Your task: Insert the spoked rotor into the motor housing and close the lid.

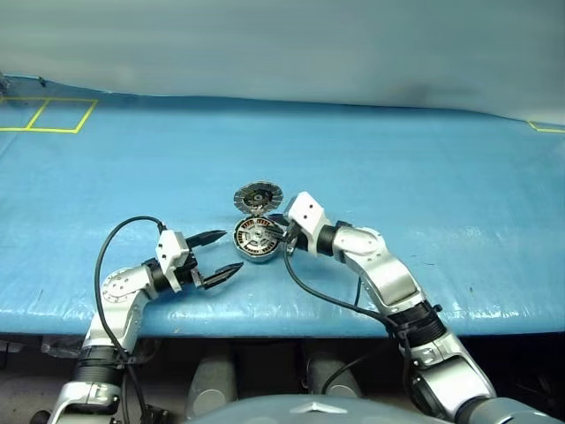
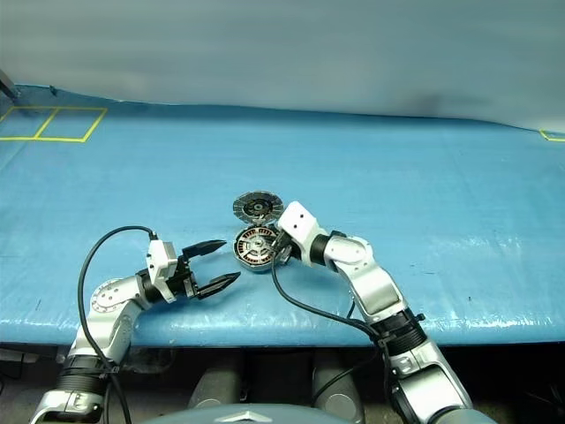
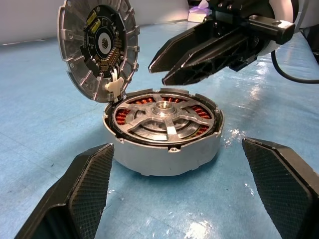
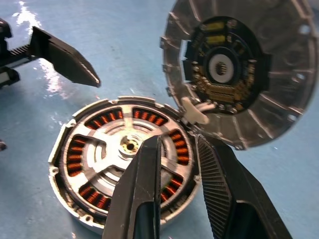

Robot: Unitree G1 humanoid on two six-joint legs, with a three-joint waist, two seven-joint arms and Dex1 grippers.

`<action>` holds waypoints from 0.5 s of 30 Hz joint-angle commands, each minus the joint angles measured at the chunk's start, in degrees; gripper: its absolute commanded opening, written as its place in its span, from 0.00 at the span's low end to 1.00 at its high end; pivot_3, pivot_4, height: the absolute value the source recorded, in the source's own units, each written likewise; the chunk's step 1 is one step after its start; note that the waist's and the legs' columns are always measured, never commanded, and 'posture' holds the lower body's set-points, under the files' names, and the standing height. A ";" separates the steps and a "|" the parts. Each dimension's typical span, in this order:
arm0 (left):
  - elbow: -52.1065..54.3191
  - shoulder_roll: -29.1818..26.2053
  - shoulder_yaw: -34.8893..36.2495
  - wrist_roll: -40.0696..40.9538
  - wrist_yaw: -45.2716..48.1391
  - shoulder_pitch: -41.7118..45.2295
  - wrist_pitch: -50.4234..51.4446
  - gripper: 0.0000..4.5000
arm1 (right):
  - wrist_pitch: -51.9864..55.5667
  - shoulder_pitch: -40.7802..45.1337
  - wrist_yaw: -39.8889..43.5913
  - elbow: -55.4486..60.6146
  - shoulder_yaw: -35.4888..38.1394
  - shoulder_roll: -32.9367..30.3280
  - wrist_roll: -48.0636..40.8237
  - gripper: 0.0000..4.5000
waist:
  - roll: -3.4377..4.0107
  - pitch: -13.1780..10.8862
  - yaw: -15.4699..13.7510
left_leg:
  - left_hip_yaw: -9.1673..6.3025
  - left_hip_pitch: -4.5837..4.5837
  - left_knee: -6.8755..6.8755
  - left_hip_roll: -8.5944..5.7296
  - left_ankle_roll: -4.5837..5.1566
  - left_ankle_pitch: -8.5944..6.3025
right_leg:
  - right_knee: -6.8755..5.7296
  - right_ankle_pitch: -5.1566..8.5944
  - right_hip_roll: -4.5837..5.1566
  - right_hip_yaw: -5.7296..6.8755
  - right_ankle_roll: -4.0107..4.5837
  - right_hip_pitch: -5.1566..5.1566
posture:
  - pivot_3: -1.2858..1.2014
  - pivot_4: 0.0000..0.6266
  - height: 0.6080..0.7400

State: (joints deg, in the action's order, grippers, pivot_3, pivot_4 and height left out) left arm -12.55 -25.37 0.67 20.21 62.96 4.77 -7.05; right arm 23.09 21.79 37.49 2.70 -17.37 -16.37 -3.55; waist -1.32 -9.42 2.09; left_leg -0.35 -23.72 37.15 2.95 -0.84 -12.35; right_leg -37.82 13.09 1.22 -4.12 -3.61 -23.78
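The motor housing (image 1: 256, 244) lies on the blue table, its copper windings showing. The spoked rotor (image 3: 164, 117) sits flat inside it, hub at the centre. The lid (image 1: 256, 197) stands tilted up on its hinge at the housing's far side, with its segmented inner face (image 3: 97, 47) towards me. My right gripper (image 1: 284, 240) hovers just above the housing's right rim, fingers only narrowly parted and nothing between them. My left gripper (image 1: 232, 251) is wide open, level, a short way to the left of the housing and apart from it.
The blue table (image 1: 424, 177) stretches wide around the housing. Yellow tape squares (image 1: 53, 115) mark its far left corner. A black cable (image 1: 318, 296) from the right wrist loops across the table's front edge. Another cable (image 1: 110, 247) arcs above the left arm.
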 commanded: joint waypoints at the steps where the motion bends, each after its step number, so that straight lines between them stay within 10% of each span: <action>1: 1.42 -0.27 1.04 0.12 -1.05 -1.35 -1.13 1.00 | 2.03 -1.20 -4.32 3.40 4.75 -1.75 0.96 0.27 | 0.00 0.00 0.00 | 0.00 0.00 -0.02 0.00 0.00 0.00 | 0.01 0.00 0.01 0.00 0.01 -0.01 | 0.52 0.24 1.00; 15: 2.83 0.19 1.03 1.43 -1.35 -1.97 -0.85 1.00 | 4.96 0.33 -10.14 -0.60 8.85 -4.53 2.61 0.01 | 0.00 0.00 0.09 | 0.06 -0.02 -0.08 -0.01 0.00 0.00 | 0.04 0.03 0.04 -0.01 0.04 -0.06 | 0.52 0.24 1.00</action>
State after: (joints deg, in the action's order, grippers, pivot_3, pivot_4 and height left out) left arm -11.50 -25.26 0.98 20.47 61.40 2.32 -7.07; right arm 29.35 20.42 28.32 2.11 -10.26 -21.30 -1.05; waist -1.31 -9.42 2.19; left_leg -0.30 -23.75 37.08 2.93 -0.84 -12.35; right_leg -37.78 13.12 1.26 -4.13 -3.57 -23.84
